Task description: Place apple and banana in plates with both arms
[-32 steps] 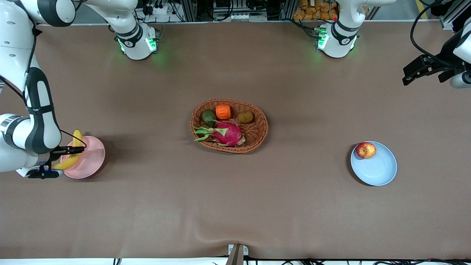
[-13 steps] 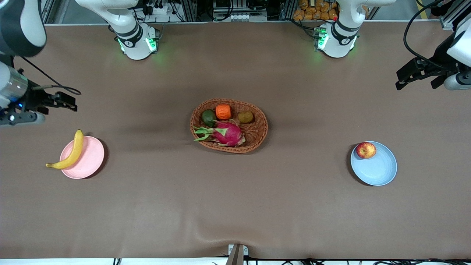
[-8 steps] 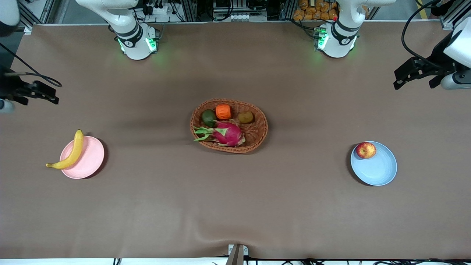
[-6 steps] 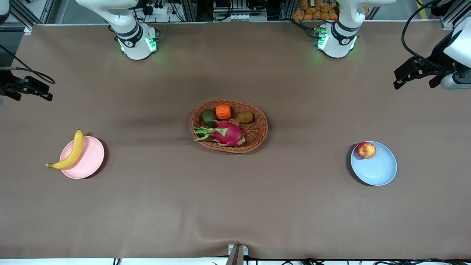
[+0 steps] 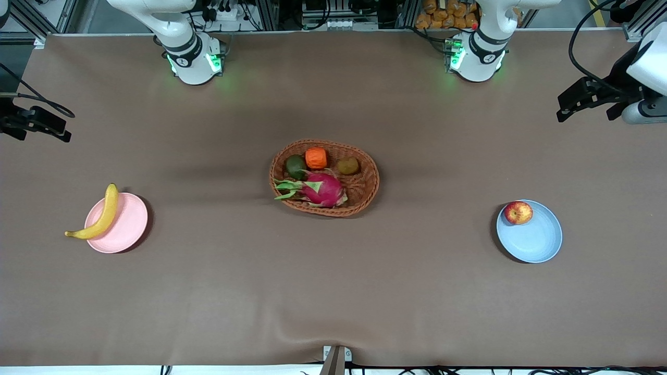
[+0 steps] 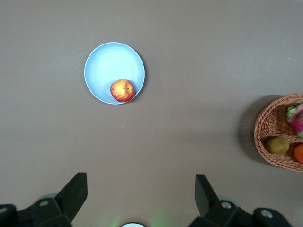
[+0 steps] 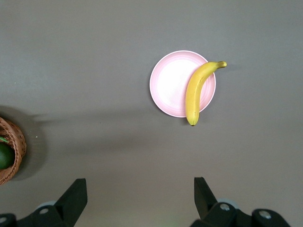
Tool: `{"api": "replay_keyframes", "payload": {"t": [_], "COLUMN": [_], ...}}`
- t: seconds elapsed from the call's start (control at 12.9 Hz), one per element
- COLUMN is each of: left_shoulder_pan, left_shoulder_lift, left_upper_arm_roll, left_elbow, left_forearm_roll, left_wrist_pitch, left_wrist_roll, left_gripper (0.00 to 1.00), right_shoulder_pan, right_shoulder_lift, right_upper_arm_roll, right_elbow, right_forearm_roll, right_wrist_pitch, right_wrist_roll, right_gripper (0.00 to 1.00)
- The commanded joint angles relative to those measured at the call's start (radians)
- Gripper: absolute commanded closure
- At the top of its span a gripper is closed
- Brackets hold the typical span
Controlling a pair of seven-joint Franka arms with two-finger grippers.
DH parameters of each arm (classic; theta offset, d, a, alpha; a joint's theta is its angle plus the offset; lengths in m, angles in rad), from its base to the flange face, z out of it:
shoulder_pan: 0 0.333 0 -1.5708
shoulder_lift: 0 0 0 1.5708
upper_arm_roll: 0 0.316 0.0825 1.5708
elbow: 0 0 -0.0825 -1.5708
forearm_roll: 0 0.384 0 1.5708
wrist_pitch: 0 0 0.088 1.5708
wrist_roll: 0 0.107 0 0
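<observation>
The red apple point(image 5: 518, 212) lies in the light blue plate point(image 5: 536, 240) toward the left arm's end of the table; both also show in the left wrist view, the apple point(image 6: 122, 90) on the plate point(image 6: 106, 66). The yellow banana point(image 5: 101, 215) lies across the pale pink plate point(image 5: 126, 229) toward the right arm's end, its tips over the rim; the right wrist view shows the banana point(image 7: 198, 90) and plate point(image 7: 170, 85). My left gripper point(image 5: 565, 108) is open and empty, high over the table. My right gripper point(image 5: 61, 131) is open and empty, high over the table.
An oval wicker basket point(image 5: 365, 187) stands mid-table with a pink dragon fruit point(image 5: 322, 189), an orange ribbed fruit point(image 5: 316, 158) and two dark green-brown fruits. The arm bases point(image 5: 194, 62) stand along the table's edge farthest from the front camera.
My right gripper let go of the banana on the pink plate, rose and drew away toward its end of the table. My left gripper drifted slightly sideways. Apple and banana stay put.
</observation>
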State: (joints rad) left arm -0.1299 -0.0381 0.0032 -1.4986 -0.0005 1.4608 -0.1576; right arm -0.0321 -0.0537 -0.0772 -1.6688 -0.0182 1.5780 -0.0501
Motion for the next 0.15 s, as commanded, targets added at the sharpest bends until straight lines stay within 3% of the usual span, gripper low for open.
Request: {"api": "replay_keyframes", "payload": {"t": [0.0, 0.08], "left_shoulder_pan": [0.004, 0.004], "left_shoulder_lift": [-0.003, -0.003], "left_upper_arm_roll": [-0.002, -0.002], "left_elbow": [0.020, 0.018], "left_forearm_roll": [0.000, 0.000], "left_wrist_pitch": [-0.017, -0.022], "left_wrist_roll": [0.003, 0.001], "left_gripper": [0.00, 0.00], "right_shoulder_pan": [-0.019, -0.017], "right_shoulder_lift": [-0.005, -0.005], "right_upper_arm_roll": [0.008, 0.008], "right_elbow": [0.009, 0.011], "right_forearm_roll": [-0.005, -0.005], "right_wrist_pitch": [-0.023, -0.029], "right_wrist_roll": [0.012, 0.013], "right_gripper": [0.00, 0.00]}}
